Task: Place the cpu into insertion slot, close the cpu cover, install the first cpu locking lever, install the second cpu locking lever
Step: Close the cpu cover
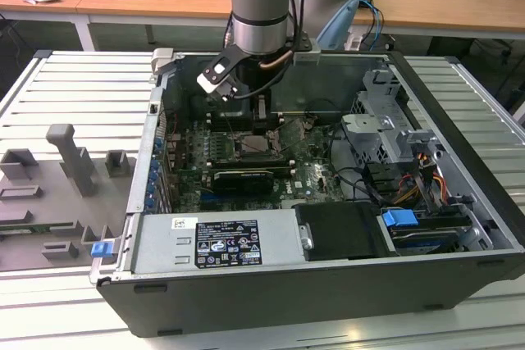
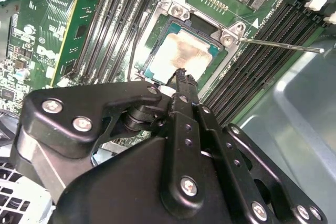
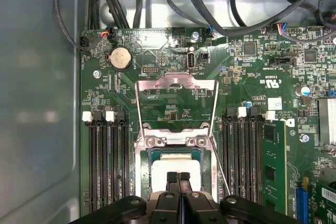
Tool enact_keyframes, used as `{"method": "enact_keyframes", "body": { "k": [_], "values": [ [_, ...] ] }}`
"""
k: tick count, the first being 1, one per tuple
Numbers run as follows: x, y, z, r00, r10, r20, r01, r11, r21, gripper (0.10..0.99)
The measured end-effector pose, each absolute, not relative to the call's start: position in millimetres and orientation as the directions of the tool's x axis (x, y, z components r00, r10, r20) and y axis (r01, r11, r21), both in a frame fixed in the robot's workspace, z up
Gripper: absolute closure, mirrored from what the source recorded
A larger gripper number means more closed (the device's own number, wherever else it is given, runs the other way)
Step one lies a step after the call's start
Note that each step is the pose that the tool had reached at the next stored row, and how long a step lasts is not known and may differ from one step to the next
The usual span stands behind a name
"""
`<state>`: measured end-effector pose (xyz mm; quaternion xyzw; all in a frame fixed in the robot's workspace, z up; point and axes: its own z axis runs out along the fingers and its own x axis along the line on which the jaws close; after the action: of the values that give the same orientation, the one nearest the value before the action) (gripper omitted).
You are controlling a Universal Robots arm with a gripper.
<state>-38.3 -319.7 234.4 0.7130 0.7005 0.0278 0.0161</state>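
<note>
Cpu point(image 2: 186, 53): seated in the insertion slot point(image 2: 153, 69), right beneath the tip of the claw point(image 2: 181, 74).
Claw: shut tight, gripping nothing, poised at the cpu's near edge.
Cpu cover point(image 3: 176, 81): swung open, on the slot's far side from the claw.
Locking lever point(image 2: 278, 44): thin rod, sticking out free beside the claw.

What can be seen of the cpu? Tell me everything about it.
The cpu is a small flat square chip, its dull silver-beige metal face smudged darker, on a green-edged base. It lies flat, face up, in the insertion slot, with the cpu cover open beyond it. The hand, tips closed together, sits at one edge of the chip; whether it touches is unclear.
</note>
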Motion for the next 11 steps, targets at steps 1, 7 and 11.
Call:
{"method": "enact_keyframes", "body": {
  "k": [1,7,11],
  "values": [
    [-38,-320,236,0.017,1.0,0.017,0.998,-0.018,0.062,0.98],
    [-38,-319,248,0.017,1.0,0.014,0.998,-0.018,0.062,0.98],
    [-38,-319,251,0.017,1.0,0.011,0.998,-0.018,0.062,0.98]
  ]
}}
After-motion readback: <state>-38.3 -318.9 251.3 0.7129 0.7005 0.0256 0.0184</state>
